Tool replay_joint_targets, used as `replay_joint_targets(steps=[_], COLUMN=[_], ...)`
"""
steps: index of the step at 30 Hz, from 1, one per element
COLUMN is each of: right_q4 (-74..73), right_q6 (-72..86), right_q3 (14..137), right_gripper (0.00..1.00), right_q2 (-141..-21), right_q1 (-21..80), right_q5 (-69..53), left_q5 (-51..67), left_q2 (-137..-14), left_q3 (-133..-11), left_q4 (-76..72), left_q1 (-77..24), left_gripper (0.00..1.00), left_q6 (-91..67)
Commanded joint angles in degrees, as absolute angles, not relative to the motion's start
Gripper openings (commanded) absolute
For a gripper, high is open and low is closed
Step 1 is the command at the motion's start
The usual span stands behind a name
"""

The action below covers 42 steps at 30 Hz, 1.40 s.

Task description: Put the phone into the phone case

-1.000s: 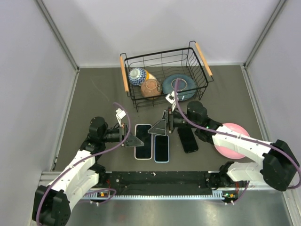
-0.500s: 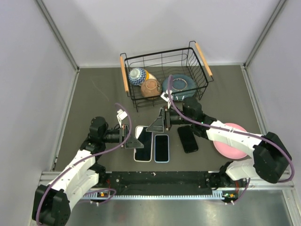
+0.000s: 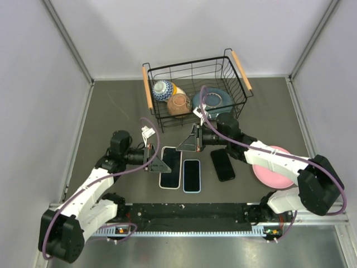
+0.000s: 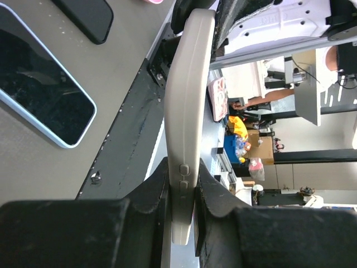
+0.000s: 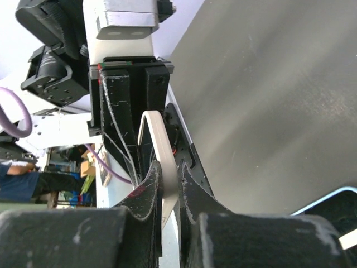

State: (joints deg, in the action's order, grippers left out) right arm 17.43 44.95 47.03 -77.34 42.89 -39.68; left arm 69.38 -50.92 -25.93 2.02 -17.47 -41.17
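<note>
Within right hand [image 5: 169, 180], beige phone case [image 5: 158, 139]

My bench [image 3: 111, 106] is a matte grey-brown sheet, boxed by pale walls [image 3: 184, 33] on three sides — aluminium struts [image 3: 67, 39] run up the corners. A black rail [image 3: 189, 211] edges my near side; the light falls evenly.

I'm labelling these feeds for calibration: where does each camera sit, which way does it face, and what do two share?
Top external: above and behind the bases, looking down on the table; left arm and right arm show whole.
Left wrist: on the left arm, looking along the left tool, which grips the phone case edge-on.
Right wrist: on the right arm, looking past the right tool, shut on the case, at the left tool opposite.
Shared: both wrist views show that one case, clamped from opposite ends.
</note>
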Motion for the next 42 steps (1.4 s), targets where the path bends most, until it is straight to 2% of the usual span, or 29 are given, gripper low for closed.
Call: replay_joint_targets(steps=[1,6,9,10,13,16,21,26,29,30,32,33,35,37,38,40,41,42], right_q4=[19.25,21.25,26.26,28.72,32.85,33.48,36.82,41.65,42.10,43.67,44.03,42.82,41.23,38.16,36.75,35.51,35.59,35.60], right_q6=[49.65,55.10,57.21,57.30,56.25,55.64,56.95,58.71,59.24,59.93,60.38,60.21,59.59,58.10,57.57,57.30,57.48,57.83], right_q3=[51.86,50.80,48.00,47.03,42.55,39.03,35.86,35.24,34.64,33.93,32.44,32.26,32.34,33.04,33.31,33.14,32.87,32.70], right_gripper=[0.00,0.00,0.12,0.26,0.51,0.62,0.67,0.63,0.55,0.43,0.26,0.12,0.00,0.00,0.00,0.00,0.00,0.00], right_q2=[-76.11,-76.11,-75.68,-75.06,-72.26,-70.40,-70.57,-73.12,-73.48,-72.87,-71.72,-70.76,-70.14,-69.52,-69.43,-69.17,-69.17,-69.17], right_q1=[44.47,44.56,44.56,44.56,44.56,44.56,44.74,47.01,47.72,47.72,47.72,47.81,47.81,47.81,47.73,47.81,47.73,47.72], right_q5=[-39.73,-36.48,-37.53,-38.14,-37.18,-36.56,-38.23,-39.55,-39.38,-38.68,-36.48,-35.26,-34.28,-33.93,-33.75,-32.61,-32.17,-31.30], left_q5=[57.22,55.55,58.35,59.49,58.63,58.18,58.27,58.10,57.48,56.70,53.89,51.70,51.16,50.19,50.27,49.40,48.52,47.04], left_q2=[-53.96,-53.53,-51.69,-50.90,-47.47,-45.71,-44.48,-44.30,-44.38,-44.47,-45.43,-46.05,-46.93,-47.02,-46.50,-45.71,-44.57,-43.95], left_q3=[-30.06,-30.59,-29.53,-28.84,-29.09,-29.53,-29.09,-26.99,-26.28,-26.28,-27.24,-28.38,-28.04,-27.25,-27.16,-27.07,-27.33,-28.55], left_q4=[13.01,12.75,7.49,5.73,3.43,2.29,-3.15,-7.99,-8.44,-7.92,-0.39,2.78,4.31,4.31,4.31,5.09,8.14,10.17], left_q1=[-17.67,-17.67,-17.67,-17.67,-17.67,-17.67,-17.67,-17.67,-17.67,-17.67,-17.67,-17.67,-17.67,-17.67,-17.67,-17.67,-17.67,-17.67], left_gripper=[0.00,0.00,0.00,0.00,0.00,0.00,0.00,0.00,0.00,0.00,0.00,0.00,0.00,0.00,0.06,0.26,0.39,0.56], left_q6=[-34.54,-35.68,-39.80,-41.21,-44.38,-46.13,-49.04,-52.82,-53.17,-52.91,-48.80,-47.13,-45.61,-46.40,-46.41,-46.15,-45.45,-43.18])
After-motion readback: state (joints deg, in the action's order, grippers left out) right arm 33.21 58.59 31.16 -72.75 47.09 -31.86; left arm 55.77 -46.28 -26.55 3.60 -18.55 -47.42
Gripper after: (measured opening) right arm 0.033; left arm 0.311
